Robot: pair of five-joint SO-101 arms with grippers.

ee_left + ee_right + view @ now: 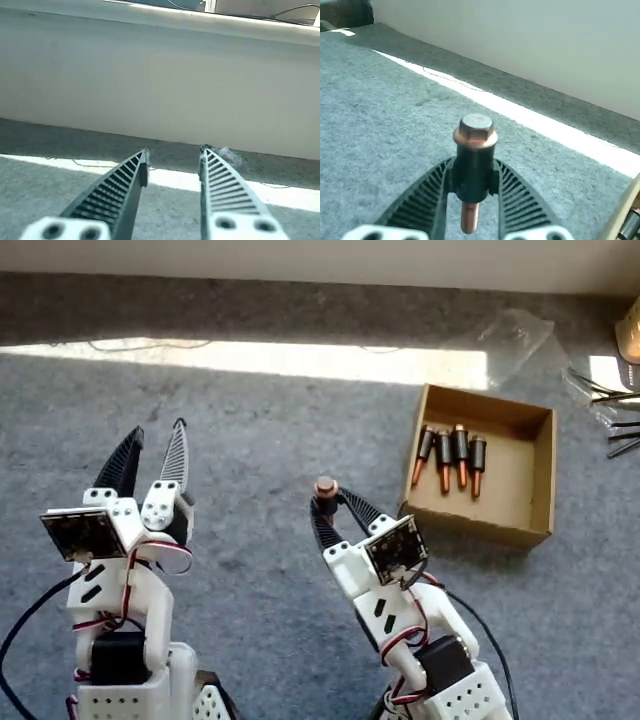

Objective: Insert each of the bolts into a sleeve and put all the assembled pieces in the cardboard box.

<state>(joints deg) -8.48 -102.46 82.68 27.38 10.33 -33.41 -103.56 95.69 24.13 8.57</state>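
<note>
My right gripper (327,508) is shut on an assembled piece (473,172), a copper bolt pushed through a black sleeve, held upright with the bolt head (325,486) on top. It hangs over the grey carpet just left of the cardboard box (535,465). Several assembled pieces (450,457) lie side by side in the box's left part. My left gripper (152,452) stands open at the left of the carpet, nothing between its fingers (127,180), pointing at the wall.
A clear plastic bag (510,335) lies beyond the box. Black cable ties (620,430) sit at the right edge. A white wall (160,80) runs along the far side, with a sunlit strip (300,358) on the carpet.
</note>
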